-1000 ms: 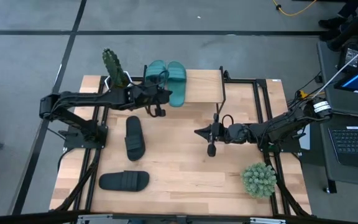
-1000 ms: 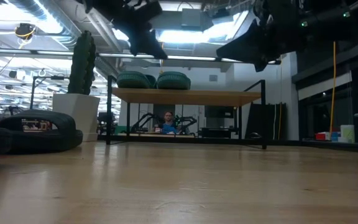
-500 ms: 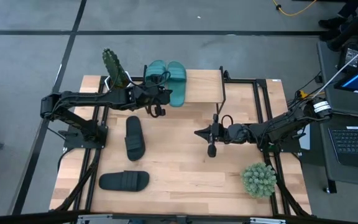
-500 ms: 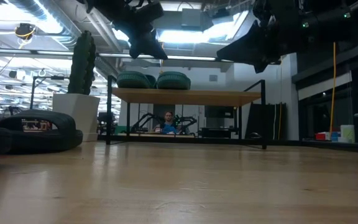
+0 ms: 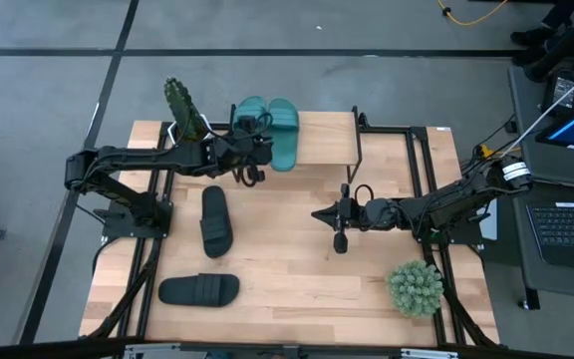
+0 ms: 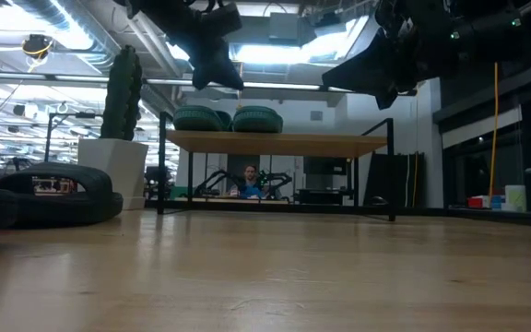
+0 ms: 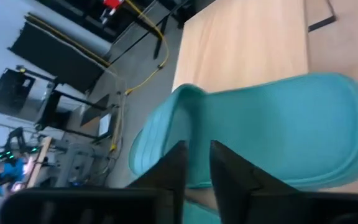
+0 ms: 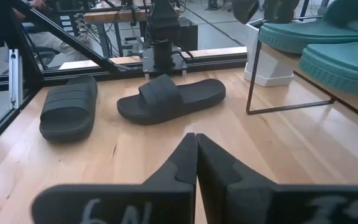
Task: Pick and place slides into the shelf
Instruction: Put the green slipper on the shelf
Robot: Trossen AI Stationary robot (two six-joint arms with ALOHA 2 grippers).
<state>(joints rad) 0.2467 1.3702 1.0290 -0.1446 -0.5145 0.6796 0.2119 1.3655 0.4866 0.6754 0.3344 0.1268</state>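
A wooden table [image 5: 297, 269] carries a low shelf [image 5: 322, 140] at its far side, two teal slides [image 5: 270, 130] side by side on its plank. Two black slides [image 5: 215, 221] lie on the left; potted plants stand far left [image 5: 181, 108] and near right [image 5: 414, 287].

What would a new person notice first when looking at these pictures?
Most striking are the two teal slides lying side by side on top of the shelf at the table's far edge, with the left gripper right beside them. Next come the two black slides on the tabletop, nearer the left arm, and the right gripper hanging over the table's middle with nothing in it.
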